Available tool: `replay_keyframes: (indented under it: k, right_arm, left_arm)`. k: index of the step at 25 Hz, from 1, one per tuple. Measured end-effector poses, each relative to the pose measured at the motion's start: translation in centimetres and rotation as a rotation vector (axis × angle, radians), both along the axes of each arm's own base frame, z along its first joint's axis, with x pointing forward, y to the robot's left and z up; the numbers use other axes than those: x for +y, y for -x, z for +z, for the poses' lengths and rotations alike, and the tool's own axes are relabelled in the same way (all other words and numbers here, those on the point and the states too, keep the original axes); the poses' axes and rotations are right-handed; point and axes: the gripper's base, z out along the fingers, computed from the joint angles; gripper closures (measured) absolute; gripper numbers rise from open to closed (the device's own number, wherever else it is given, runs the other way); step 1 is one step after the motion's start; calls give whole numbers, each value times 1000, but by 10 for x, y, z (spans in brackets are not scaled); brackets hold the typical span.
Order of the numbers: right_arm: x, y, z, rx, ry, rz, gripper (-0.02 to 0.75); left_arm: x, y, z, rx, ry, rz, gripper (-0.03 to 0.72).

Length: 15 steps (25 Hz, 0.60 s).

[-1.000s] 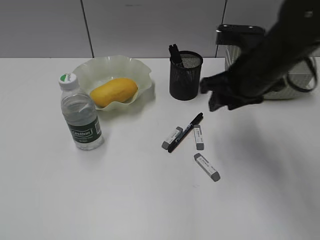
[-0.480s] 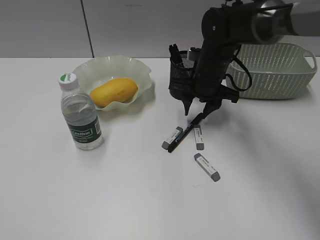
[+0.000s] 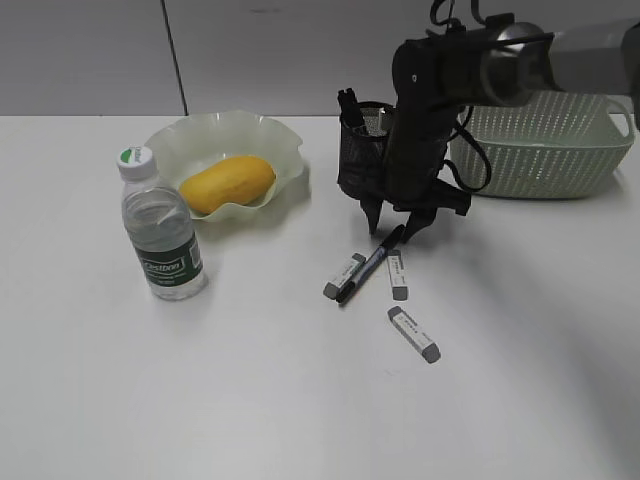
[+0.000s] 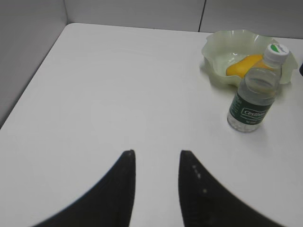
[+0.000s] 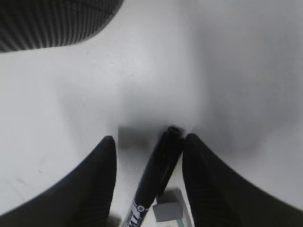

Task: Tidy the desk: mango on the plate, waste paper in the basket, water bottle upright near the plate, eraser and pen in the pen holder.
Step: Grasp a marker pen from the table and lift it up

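Note:
A black pen [image 3: 368, 266] lies slanted on the white desk [image 3: 250, 380] among three grey-and-white erasers [image 3: 345, 275] [image 3: 398, 275] [image 3: 414, 334]. My right gripper [image 3: 392, 230] stands open, pointing down over the pen's upper end. In the right wrist view the pen [image 5: 158, 179] lies between the open fingers [image 5: 106, 179], close to the right one. The black mesh pen holder [image 3: 362, 150] stands just behind, with a dark item in it. The mango [image 3: 227, 184] rests in the plate [image 3: 170, 140]. The water bottle [image 3: 162, 235] stands upright beside it. My left gripper [image 4: 156, 152] is open and empty. The waste paper is out of view.
The pale green basket [image 3: 545, 140] stands at the back right, behind my right arm. The left wrist view shows the bottle [image 4: 253, 99] and plate [image 4: 218, 47] far off to the right, and the desk's left edge next to a grey wall.
My right arm swung left from in front of the basket and came down over the pen's upper end. Nothing on the desk has moved, and the left gripper is still.

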Motion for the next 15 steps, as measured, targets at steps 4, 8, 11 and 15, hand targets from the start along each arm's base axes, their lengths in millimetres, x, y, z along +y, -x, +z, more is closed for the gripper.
replay_keyframes:
  k: [4,8,11,15]
  right_arm:
    - [1,0,-7,18,-8,-9,456]
    - [2,0,-6,11,-1,9,601]
    - [2,0,-1,-6,6,71,600]
    - [3,1,32,-76,-19,144,600]
  left_arm:
    - [0,0,0,0,-1,1,453]
    - [0,0,0,0,-1,1,453]
    - [0,0,0,0,-1,1,453]
    - [0,0,0,0,-1,1,453]
